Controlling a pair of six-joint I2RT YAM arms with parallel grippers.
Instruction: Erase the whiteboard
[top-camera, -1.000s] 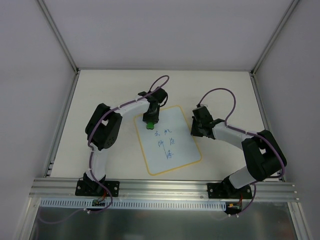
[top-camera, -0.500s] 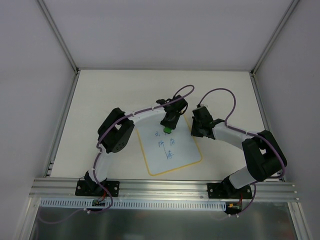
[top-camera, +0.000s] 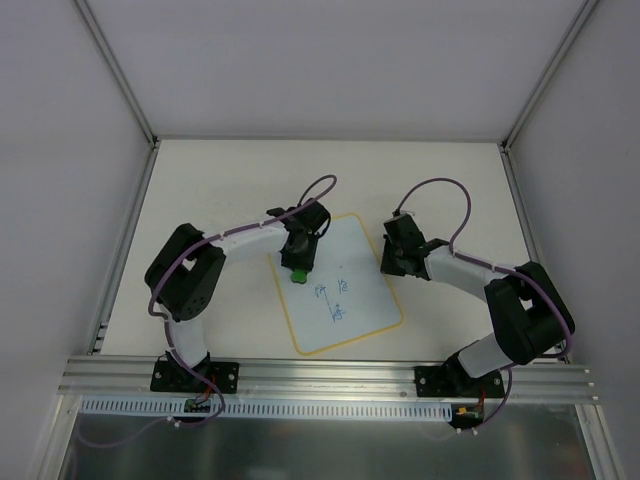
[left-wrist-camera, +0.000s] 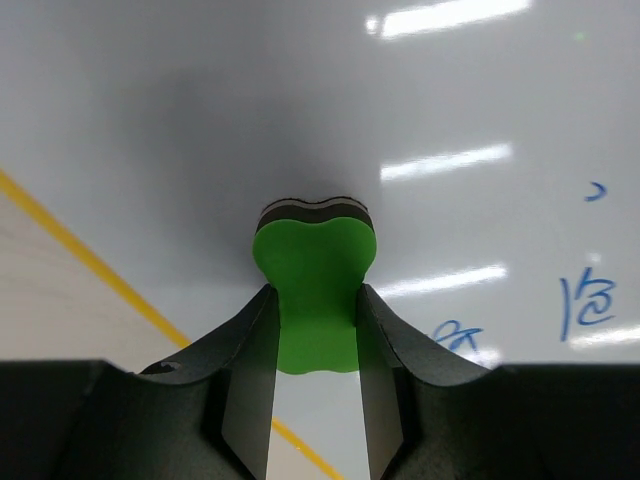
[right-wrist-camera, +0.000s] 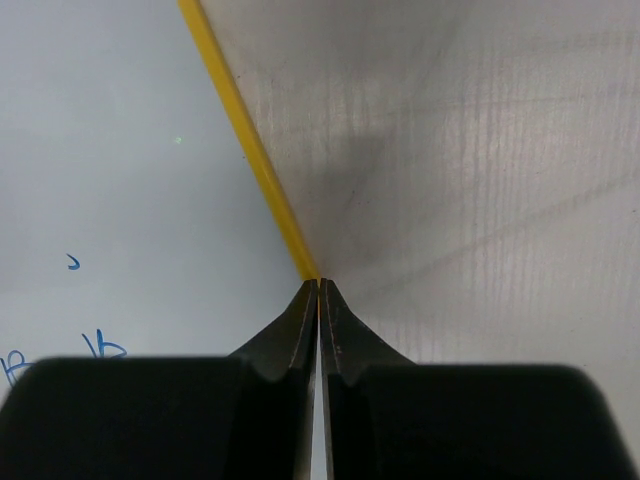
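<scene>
While bent over whiteboard, left pincer grips eraser | right pincer clenched alongside

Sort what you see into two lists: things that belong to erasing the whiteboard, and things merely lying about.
Belongs to the job:
small pale whiteboard with yellow rim; blue handwritten marks on it; green eraser block, gripped by the left end effector; right end effector, shut, tips at the rim.

Just there:
off-white tabletop; silver metal rail; purple cables.
</scene>
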